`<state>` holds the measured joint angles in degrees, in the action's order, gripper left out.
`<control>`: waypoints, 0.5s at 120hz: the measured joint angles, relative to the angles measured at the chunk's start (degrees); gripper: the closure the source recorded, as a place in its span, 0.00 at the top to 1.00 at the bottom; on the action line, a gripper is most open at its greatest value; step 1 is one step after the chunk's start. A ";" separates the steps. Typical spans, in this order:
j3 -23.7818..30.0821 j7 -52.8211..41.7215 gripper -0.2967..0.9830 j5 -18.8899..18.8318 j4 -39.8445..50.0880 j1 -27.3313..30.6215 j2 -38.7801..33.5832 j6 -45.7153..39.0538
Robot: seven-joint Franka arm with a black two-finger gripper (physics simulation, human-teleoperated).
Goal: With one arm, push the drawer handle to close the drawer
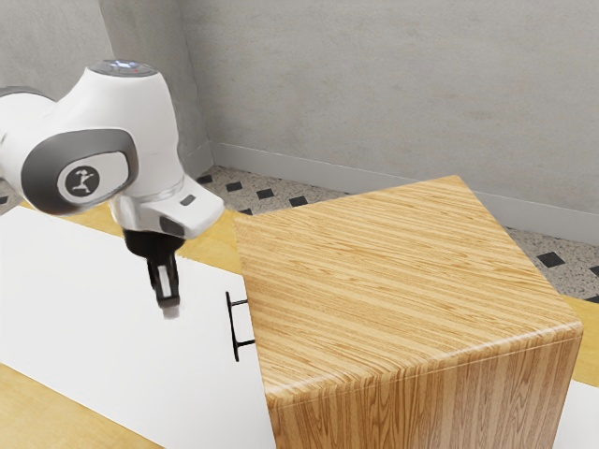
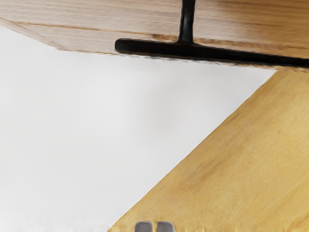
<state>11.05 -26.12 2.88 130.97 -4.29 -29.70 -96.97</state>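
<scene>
The exterior view shows me the cabinet's top (image 1: 393, 281) at its right, my pincer (image 1: 167, 300), narrow, centre-left. The handle (image 1: 233, 327): slim, black, two-posted.

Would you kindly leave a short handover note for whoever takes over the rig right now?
Gripper: shut, empty, a little away from the handle and not touching it.
Handle: on the drawer front, facing the arm's side.
Done: the drawer front looks flush or nearly so with the cabinet; I can't confirm it is fully closed.
Left: check for a gap; if there is one, push the handle.
</scene>
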 joint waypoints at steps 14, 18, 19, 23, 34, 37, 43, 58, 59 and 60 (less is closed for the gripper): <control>-8.21 -0.14 0.15 -4.49 -14.81 1.36 8.19 5.63; -10.18 -0.16 0.16 -5.24 -19.88 1.48 11.92 6.99; -10.59 -0.16 0.16 -5.39 -21.07 1.49 12.83 7.30; -11.85 0.00 0.18 -5.91 -25.72 1.55 16.39 8.42; -13.13 1.51 0.32 -6.95 -33.44 1.67 22.57 10.53; -13.25 2.03 0.36 -7.28 -34.17 1.63 23.22 10.90; -13.58 3.01 0.45 -7.82 -34.97 1.47 23.92 11.48; -14.59 5.34 0.59 -7.10 -36.58 1.75 24.26 12.36; -14.60 5.55 0.60 -7.07 -36.66 1.77 24.26 12.38; -14.61 5.76 0.60 -7.03 -36.73 1.78 24.26 12.40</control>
<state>-3.56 -20.36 -4.15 94.23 -2.51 -5.44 -84.57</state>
